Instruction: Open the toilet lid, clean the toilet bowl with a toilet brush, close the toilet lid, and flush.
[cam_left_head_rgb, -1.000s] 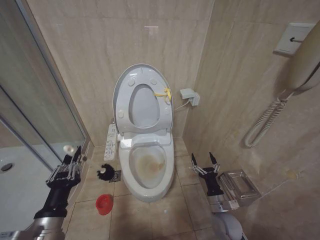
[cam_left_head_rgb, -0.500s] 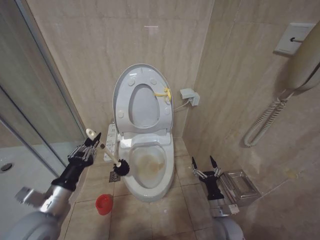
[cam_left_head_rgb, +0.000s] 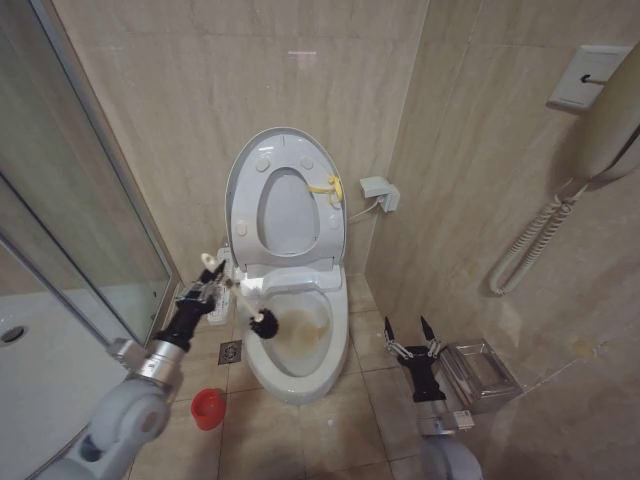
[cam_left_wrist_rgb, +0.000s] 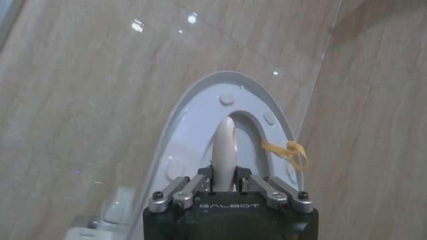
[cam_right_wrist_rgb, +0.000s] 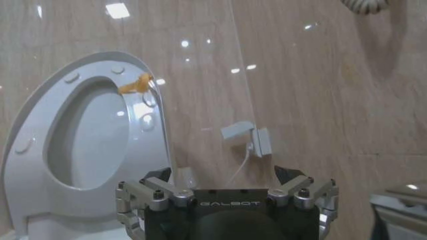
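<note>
The toilet lid (cam_left_head_rgb: 252, 165) stands upright against the wall with the seat ring raised in front of it, a yellow tag (cam_left_head_rgb: 328, 187) at its edge. Below it the toilet bowl (cam_left_head_rgb: 335, 322) lies uncovered, brownish inside. My left gripper (cam_left_head_rgb: 210, 290) is shut on the white handle of the toilet brush (cam_left_head_rgb: 264, 324), whose dark head hangs at the bowl's left rim. In the left wrist view the handle (cam_left_wrist_rgb: 225, 147) sticks out between the fingers of the left gripper (cam_left_wrist_rgb: 224, 181), toward the lid (cam_left_wrist_rgb: 193, 120). My right gripper (cam_left_head_rgb: 410, 336) hangs open, low to the right of the bowl; the right wrist view shows it (cam_right_wrist_rgb: 227, 182) holding nothing.
The red cup holder (cam_left_head_rgb: 208, 408) stands on the floor left of the bowl, near a floor drain (cam_left_head_rgb: 230, 351). A glass shower partition (cam_left_head_rgb: 80, 200) closes the left side. A steel box (cam_left_head_rgb: 482, 374) sits low at the right, under a wall phone (cam_left_head_rgb: 610, 120). A socket (cam_left_head_rgb: 380, 191) is right of the lid.
My left arm has carried the brush rightward and slightly down to the bowl's left rim. The right gripper has barely moved.
</note>
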